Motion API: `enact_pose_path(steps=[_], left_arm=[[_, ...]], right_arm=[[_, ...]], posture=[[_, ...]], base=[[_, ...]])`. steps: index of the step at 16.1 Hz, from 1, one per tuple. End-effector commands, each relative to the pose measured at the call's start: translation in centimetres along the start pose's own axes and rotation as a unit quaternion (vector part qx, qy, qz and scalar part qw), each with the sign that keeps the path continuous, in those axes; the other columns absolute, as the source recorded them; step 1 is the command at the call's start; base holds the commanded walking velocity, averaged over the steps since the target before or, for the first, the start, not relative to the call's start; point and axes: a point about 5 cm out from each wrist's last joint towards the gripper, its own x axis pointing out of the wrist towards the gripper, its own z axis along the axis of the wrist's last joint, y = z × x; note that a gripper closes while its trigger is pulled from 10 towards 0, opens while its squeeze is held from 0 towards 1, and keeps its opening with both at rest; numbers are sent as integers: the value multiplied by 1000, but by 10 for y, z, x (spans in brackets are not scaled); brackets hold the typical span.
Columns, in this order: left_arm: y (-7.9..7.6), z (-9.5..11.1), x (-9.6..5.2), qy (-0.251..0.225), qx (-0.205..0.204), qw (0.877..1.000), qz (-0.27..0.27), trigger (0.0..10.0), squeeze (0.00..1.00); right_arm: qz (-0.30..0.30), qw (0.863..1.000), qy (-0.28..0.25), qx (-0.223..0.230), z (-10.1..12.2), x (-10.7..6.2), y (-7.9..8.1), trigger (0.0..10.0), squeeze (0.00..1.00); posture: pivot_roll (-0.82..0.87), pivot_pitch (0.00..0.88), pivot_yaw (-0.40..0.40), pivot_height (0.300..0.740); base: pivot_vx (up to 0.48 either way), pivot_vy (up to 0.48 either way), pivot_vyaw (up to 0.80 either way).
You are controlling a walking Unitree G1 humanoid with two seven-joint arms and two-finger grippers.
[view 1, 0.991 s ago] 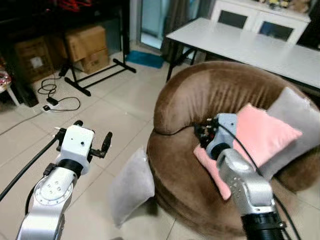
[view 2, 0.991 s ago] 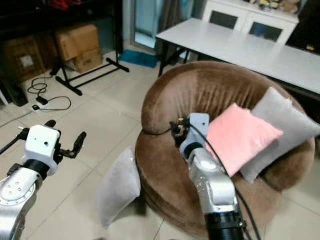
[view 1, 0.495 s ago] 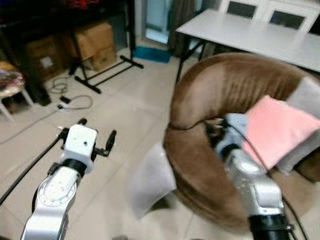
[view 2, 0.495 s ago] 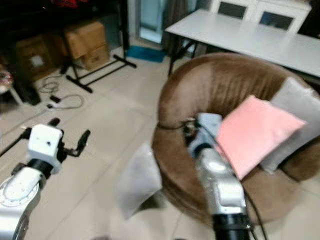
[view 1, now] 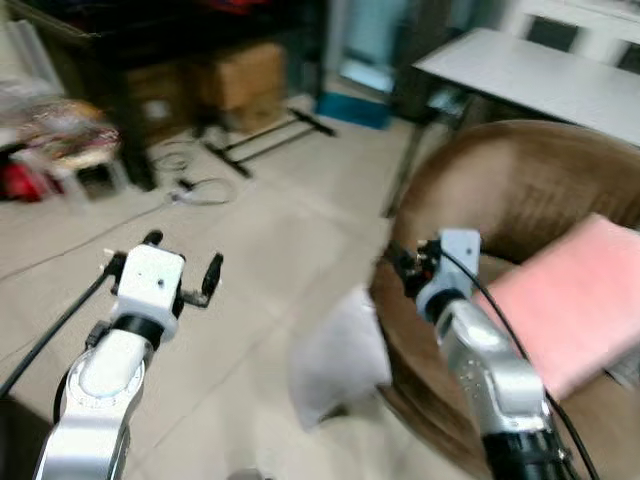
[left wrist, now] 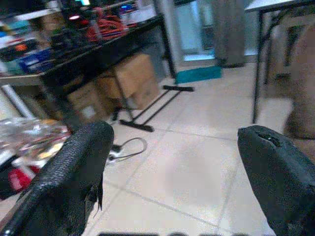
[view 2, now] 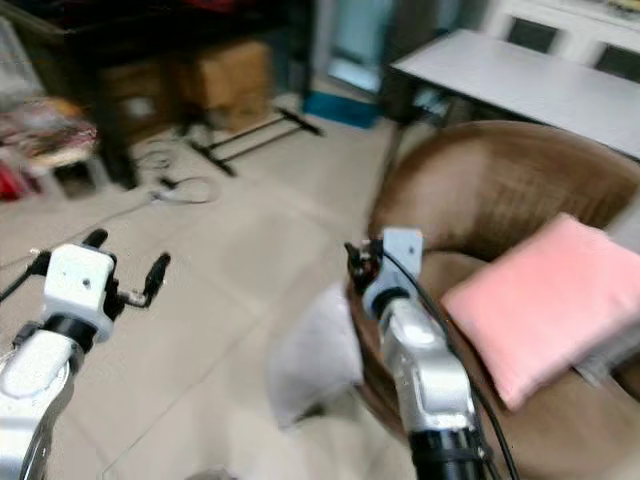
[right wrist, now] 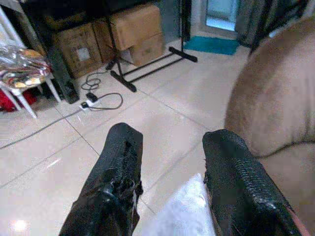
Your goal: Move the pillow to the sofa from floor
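A grey pillow (view 1: 338, 355) stands on the tiled floor, leaning against the front of the round brown sofa (view 1: 520, 190). A pink pillow (view 1: 570, 300) lies on the sofa seat. My left gripper (view 1: 180, 268) is held over the bare floor, well left of the grey pillow, fingers (left wrist: 78, 167) wide apart and empty. My right gripper (view 1: 402, 262) is raised just above and right of the grey pillow, by the sofa's rim, open and empty. The grey pillow's top (right wrist: 182, 211) appears between the right fingers (right wrist: 115, 182) in the right wrist view.
Cardboard boxes (view 1: 245, 75) and a black stand (view 1: 260, 140) sit at the back under a dark shelf. A power strip with cables (view 1: 195, 190) lies on the floor. A white stool with a colourful cushion (view 1: 65, 140) is at the left. A white table (view 1: 540, 80) stands behind the sofa.
The camera has swung left, so the sofa and pillows have slid rightward in the picture and the stool has come in at the left. Both grippers hold the same open pose.
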Motion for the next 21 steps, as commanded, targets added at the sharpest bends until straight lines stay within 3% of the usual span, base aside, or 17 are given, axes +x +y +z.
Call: enact_pose_path(steps=[1,6,9,15,21], left_arm=[[-2,3,3,-8,1,1000,-4,10000,0],[0,4,5,-9,3,1000,-6,10000,0],[0,3,5,-9,2,1000,-9,10000,0],[-1,2,5,-9,7,1000,-9,10000,0],[-1,-3,3,-3,23,1000,-3,10000,0]], right_arm=[[-25,1000,-4,-12,1,0,-10,10000,0],[-32,999,-14,8,4,2,-11,10000,0],[-3,1000,-12,-16,4,2,-5,10000,0],[4,1000,-15,-10,2,1,-6,10000,0],[8,1000,-9,8,-6,-3,-11,10000,0]], posture=[[-49,0,-32,740],[-50,0,-28,740],[-49,0,-30,740],[-51,0,-31,740],[-50,0,-34,685]], base=[[341,0,0],[377,0,0],[405,0,267],[322,0,97],[0,0,0]])
